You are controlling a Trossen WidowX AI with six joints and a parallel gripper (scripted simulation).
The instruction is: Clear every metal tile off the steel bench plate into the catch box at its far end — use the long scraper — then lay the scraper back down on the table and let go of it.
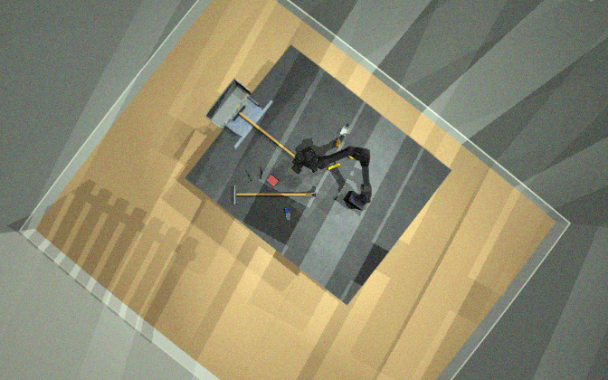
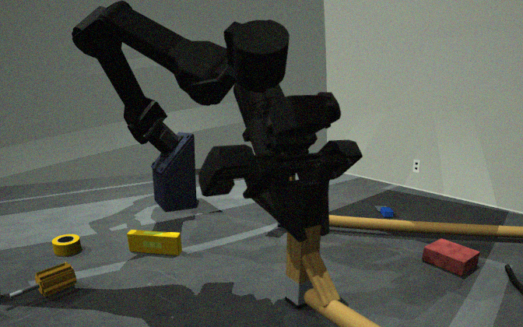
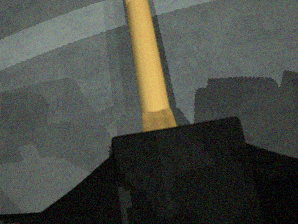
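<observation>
My gripper (image 1: 295, 160) (image 2: 305, 232) (image 3: 166, 145) is shut on the wooden grip end of the long scraper (image 1: 269, 135) (image 2: 346, 314) (image 3: 148, 65). In the top view the handle runs up and left over the steel bench plate (image 1: 242, 128). Its dark head is at the plate's far end, where the plate meets the catch box (image 1: 220, 98). Small orange-brown specks show inside the box near the head, too small to identify. I can make out no tile on the visible part of the plate. The wrist view shows only the handle, not the head.
A second long wooden tool (image 1: 269, 194) (image 2: 418, 225) with a crossbar lies on the table. Nearby are a red block (image 1: 272, 180) (image 2: 451, 256), a blue item (image 1: 287, 212) (image 2: 387, 211), a yellow block (image 1: 334, 166) (image 2: 153, 243), a tape roll (image 2: 66, 247) and an orange-handled tool (image 1: 337, 143) (image 2: 55, 279).
</observation>
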